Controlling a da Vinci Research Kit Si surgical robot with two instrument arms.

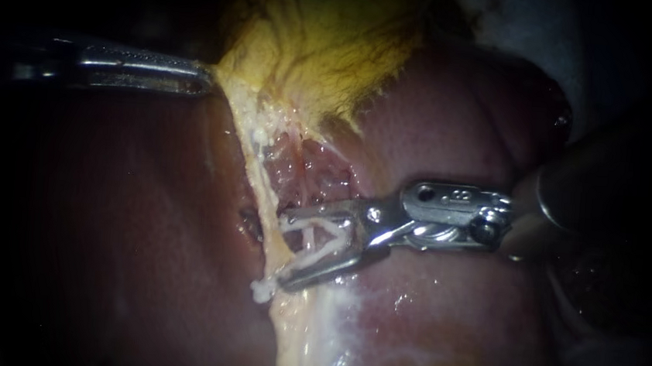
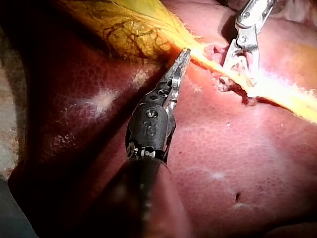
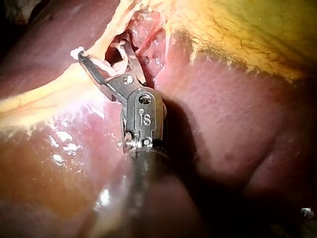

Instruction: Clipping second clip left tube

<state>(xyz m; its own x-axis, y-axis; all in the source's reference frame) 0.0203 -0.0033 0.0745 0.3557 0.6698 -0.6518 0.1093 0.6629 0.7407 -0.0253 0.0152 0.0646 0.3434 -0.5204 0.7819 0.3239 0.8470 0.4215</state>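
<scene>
My right instrument [image 1: 280, 251] comes in from the right, its jaws standing wide apart. A white clip [image 1: 321, 223] lies along their inner faces, held by both. The jaws and clip straddle a thin pale tube [image 1: 310, 241] that crosses the dissected gap beside the liver's edge. In the right wrist view the same jaws [image 3: 104, 52] sit around pale strands at the cleft. My left instrument [image 1: 198, 80] reaches in from the left and is shut on the yellow edge of the gallbladder [image 1: 330, 36], holding it taut. Its jaws [image 2: 184, 53] also show in the left wrist view.
Dark red liver [image 1: 447, 324] surrounds the cleft on both sides. A pale yellow band of tissue [image 1: 306, 337] runs down from the tube. Raw pink tissue [image 1: 312, 166] lies exposed above the jaws. My right instrument [image 2: 238, 82] shows beyond the left one's tip.
</scene>
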